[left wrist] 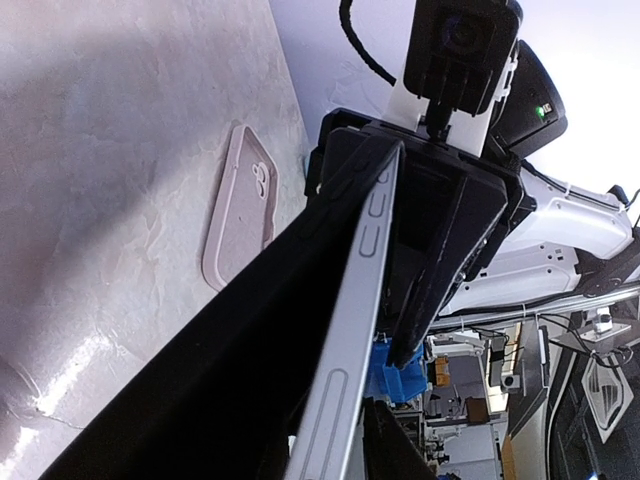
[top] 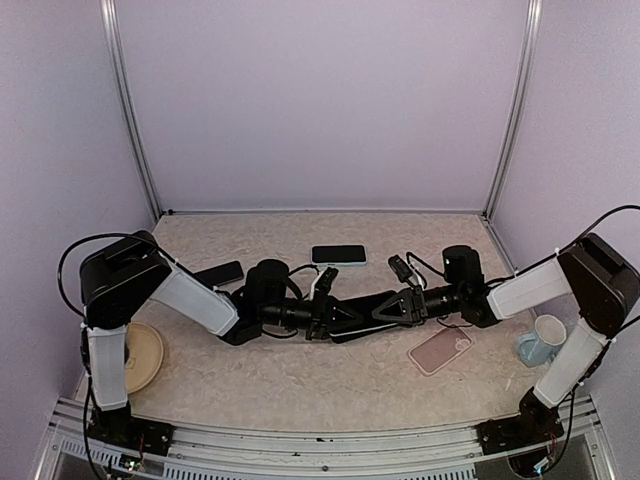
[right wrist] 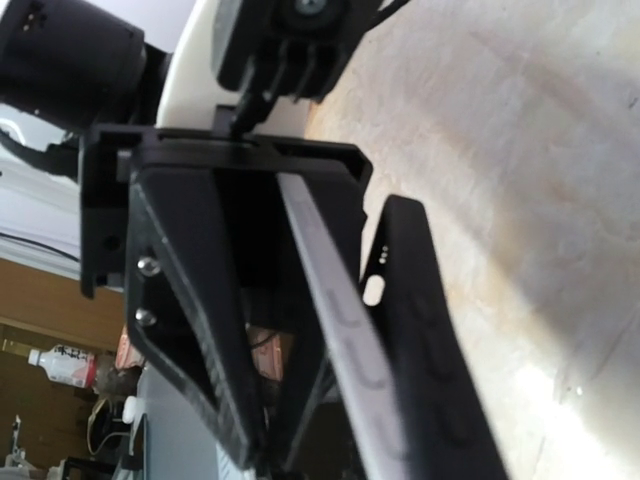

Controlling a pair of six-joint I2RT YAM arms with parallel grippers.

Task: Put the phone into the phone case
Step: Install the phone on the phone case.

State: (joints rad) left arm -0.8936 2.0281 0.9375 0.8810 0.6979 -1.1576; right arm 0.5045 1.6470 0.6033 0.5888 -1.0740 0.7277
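The two arms meet in the middle of the tabletop (top: 300,380), up and to the left of the pink case (top: 440,350) that lies flat there. Between them they share a phone (left wrist: 368,240) with a shiny silver edge, tilted so the thin edge with its long buttons and the broad dark face show. A black case (left wrist: 250,340) lies right along the phone. Near the left tool the two sit close together. At the end by the right tool, the case leans a little away from the phone, with a gap between them (a small hole in the case wall shows there).

One end of the phone goes in between the fingers of the left tool, and the other end goes in between the fingers of the right tool. It is not clear if either tool is squeezing tight or just sitting around the phone.

Behind the pink case, farther from the arm bases, lies a second phone (top: 338,254) with a dark screen and a pale blue-green edge. To the right of the pink case, by the right arm, stands a light mug (top: 545,340). Far to the left of the pink case there is a flat black thing (top: 218,273), and nearer the left arm's base a round yellow plate (top: 145,355).

No words show on the phones or cases. Off the tabletop, a bottle (right wrist: 62,365) has a red and white label, but its writing is too small to read.
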